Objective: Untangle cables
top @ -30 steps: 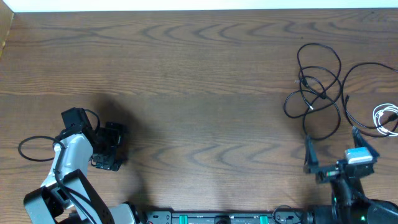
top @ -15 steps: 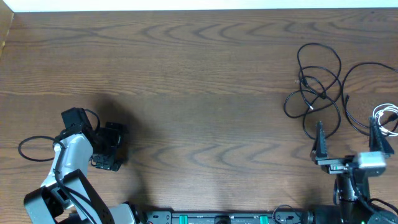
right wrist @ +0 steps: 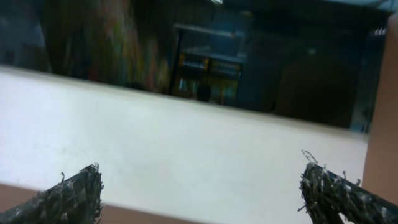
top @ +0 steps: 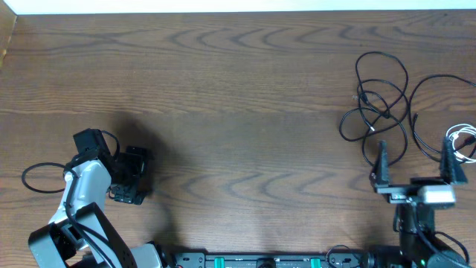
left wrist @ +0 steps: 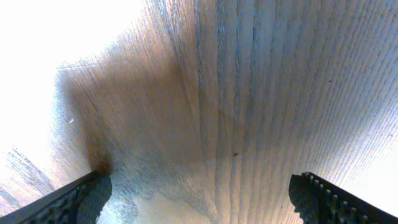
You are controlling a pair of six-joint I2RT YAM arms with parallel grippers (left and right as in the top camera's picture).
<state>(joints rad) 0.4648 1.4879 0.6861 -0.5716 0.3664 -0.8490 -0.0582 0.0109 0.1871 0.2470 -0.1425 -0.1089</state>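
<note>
Hovering at lower right, the right claw [top: 415, 162] is spread below the black cables [top: 375, 104]; the left claw [top: 128, 176], lower left, is spread too.

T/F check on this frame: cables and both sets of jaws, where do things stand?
1. The black cables lie tangled on the right side of the table. True.
2. The right gripper is shut on a cable. False: its jaws are open and empty.
3. The white cable lies at the table's left edge. False: it is at the right edge.
4. The left gripper has its jaws open. True.
</note>
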